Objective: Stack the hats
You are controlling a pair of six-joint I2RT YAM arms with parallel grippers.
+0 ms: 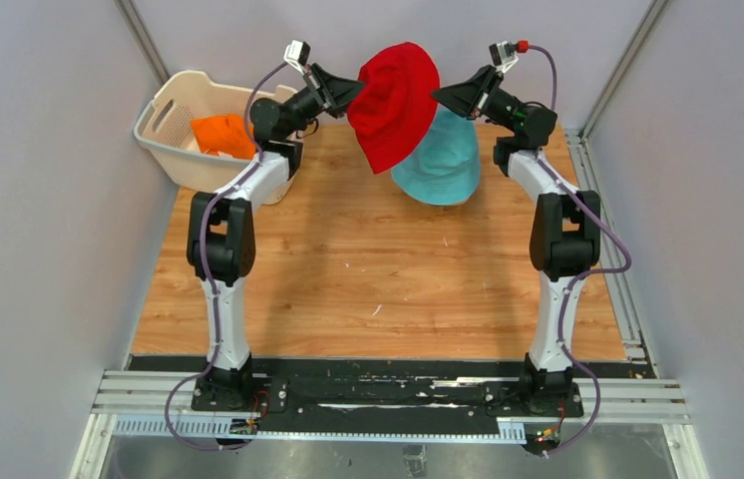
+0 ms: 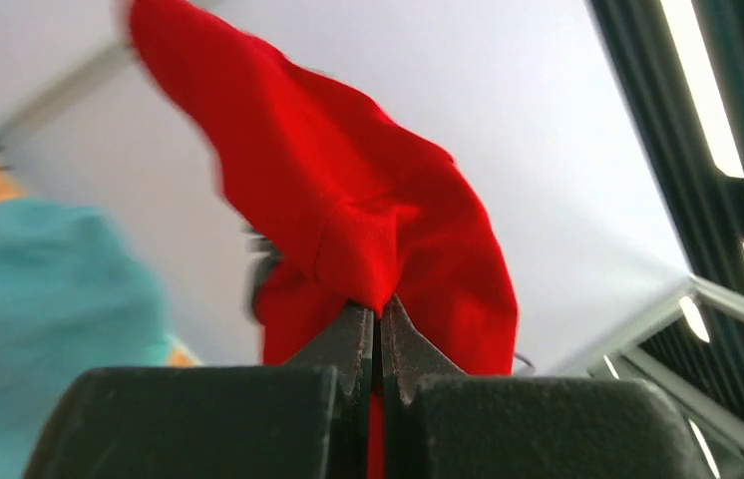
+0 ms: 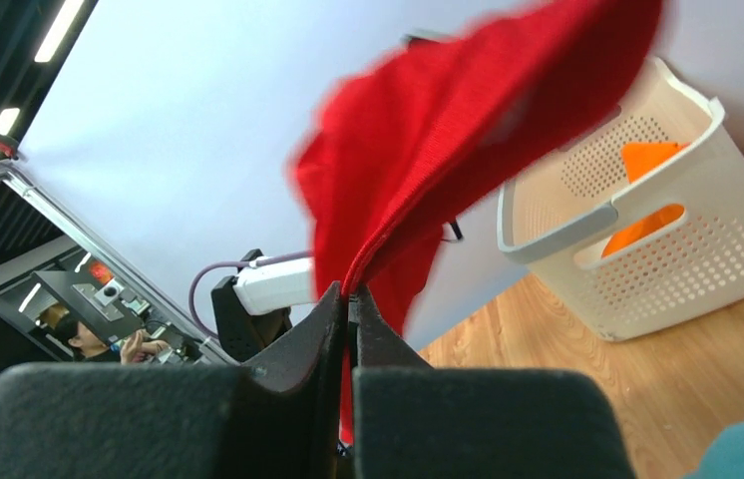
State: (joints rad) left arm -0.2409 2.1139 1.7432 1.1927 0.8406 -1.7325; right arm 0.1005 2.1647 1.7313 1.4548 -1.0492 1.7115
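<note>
A red hat hangs in the air between my two grippers, above and a little left of a teal hat at the back of the table. My left gripper is shut on the red hat's left brim. My right gripper is shut on its right brim. The teal hat also shows at the left of the left wrist view. An orange hat lies inside the white basket. The lavender and yellow hats are out of view.
A white perforated basket stands at the back left corner of the wooden table, beside the left arm; it also shows in the right wrist view. Grey walls close in the back and both sides.
</note>
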